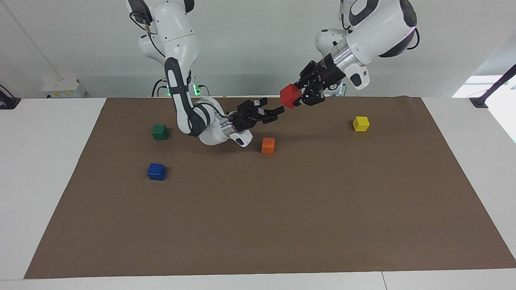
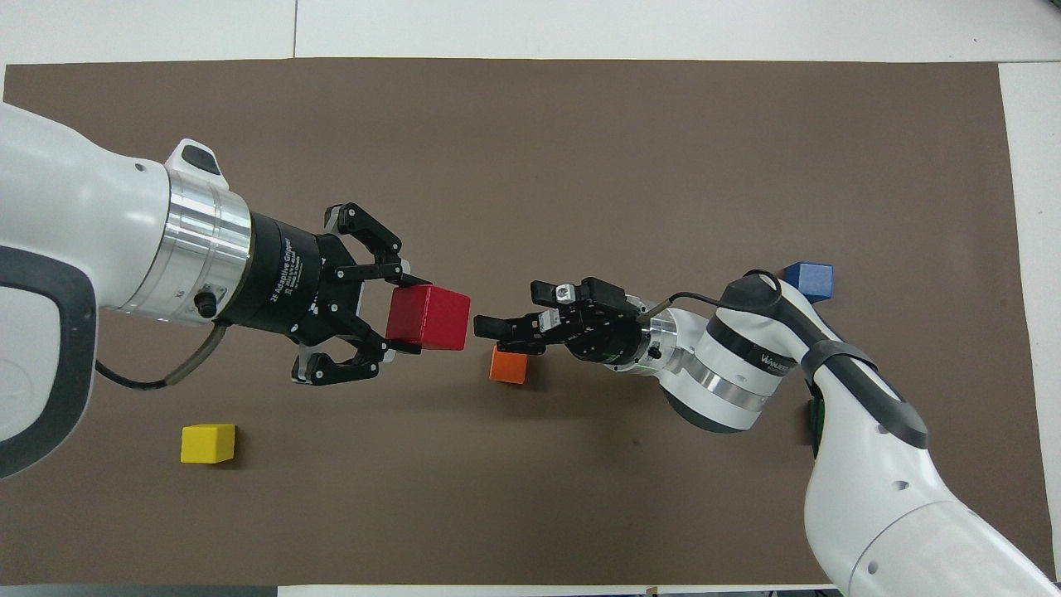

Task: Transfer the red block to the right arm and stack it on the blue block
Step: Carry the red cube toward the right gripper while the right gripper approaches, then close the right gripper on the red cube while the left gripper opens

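The left gripper [image 1: 299, 96] is clenched on the red block [image 1: 290, 96], holding it up in the air over the middle of the brown mat [image 1: 258, 225], toward the edge of the bench where the robots stand. The right gripper [image 1: 269, 112] is raised too, its jaws parted, pointing straight at the block's free face from just beside it. Block and right gripper are still apart, with a narrow gap between them in the overhead view; the handover, I judge, turns on closing that gap along the line the two grippers already share.

The blue block [image 1: 156, 171] sits on the mat toward the right arm's end of the bench (so the right arm is the nearer one for stacking). The orange cube [image 1: 268, 145] lies below the right gripper. The green cube [image 1: 160, 131] is nearly hidden by the right arm in the overhead view. The yellow cube [image 1: 360, 123] sits toward the left arm's end.
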Available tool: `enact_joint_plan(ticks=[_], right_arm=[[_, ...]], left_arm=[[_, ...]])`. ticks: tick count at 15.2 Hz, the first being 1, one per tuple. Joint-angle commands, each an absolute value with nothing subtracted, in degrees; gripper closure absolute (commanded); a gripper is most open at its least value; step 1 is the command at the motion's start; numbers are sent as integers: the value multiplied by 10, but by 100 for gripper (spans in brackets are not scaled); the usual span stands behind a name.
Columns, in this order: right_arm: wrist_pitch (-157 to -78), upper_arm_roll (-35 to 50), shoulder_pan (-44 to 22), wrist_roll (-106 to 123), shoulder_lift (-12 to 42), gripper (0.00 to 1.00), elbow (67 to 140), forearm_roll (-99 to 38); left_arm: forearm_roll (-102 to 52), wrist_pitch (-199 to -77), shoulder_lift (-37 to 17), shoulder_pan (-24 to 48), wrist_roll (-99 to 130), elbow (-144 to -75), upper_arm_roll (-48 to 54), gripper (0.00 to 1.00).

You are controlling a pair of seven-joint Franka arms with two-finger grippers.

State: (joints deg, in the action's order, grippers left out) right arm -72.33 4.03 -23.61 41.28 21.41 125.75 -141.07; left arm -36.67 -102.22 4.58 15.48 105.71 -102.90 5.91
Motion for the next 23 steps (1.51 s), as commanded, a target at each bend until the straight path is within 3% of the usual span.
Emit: enact_joint_plan(ticks=[1,10,12,13,14,15,16,20,21,22,23], right_arm=[[-732,41,-243,406,214,0,1251,-1432],[-740,41,-255,423,214,1,1243,-1433],[-747,41,-256,420,215,24,1243,-1433],[-749,41,-257,424,214,45,1243,-1433],[-748,41,-258,426,214,75,1243,-1433],[-747,41,-257,428,214,95,1243,-1433],[-747,41,-257,429,214,100,1243,-1433],[-758,41,-258,428,212,100,1242,-1433],[-756,41,-257,428,212,100,1242,-1432],[-754,41,-255,427,212,100,1240,-1427],[-756,41,-254,427,211,100,1239,-1426]], left_arm=[[-385,-1063,98,181,1096,-1106,50,100],[-385,-1075,105,192,1125,-1108,49,100],[-385,-1078,105,192,1126,-1109,49,100],[-385,-1078,105,192,1127,-1109,49,100],[-385,-1078,105,192,1127,-1111,49,100],[-385,-1078,106,192,1127,-1112,49,100],[-385,-1078,106,192,1127,-1112,49,100],[-384,-1083,106,192,1126,-1113,49,100],[-383,-1082,106,192,1125,-1113,49,94],[-381,-1080,105,193,1128,-1109,50,1],[-381,-1078,105,196,1128,-1108,51,0]])
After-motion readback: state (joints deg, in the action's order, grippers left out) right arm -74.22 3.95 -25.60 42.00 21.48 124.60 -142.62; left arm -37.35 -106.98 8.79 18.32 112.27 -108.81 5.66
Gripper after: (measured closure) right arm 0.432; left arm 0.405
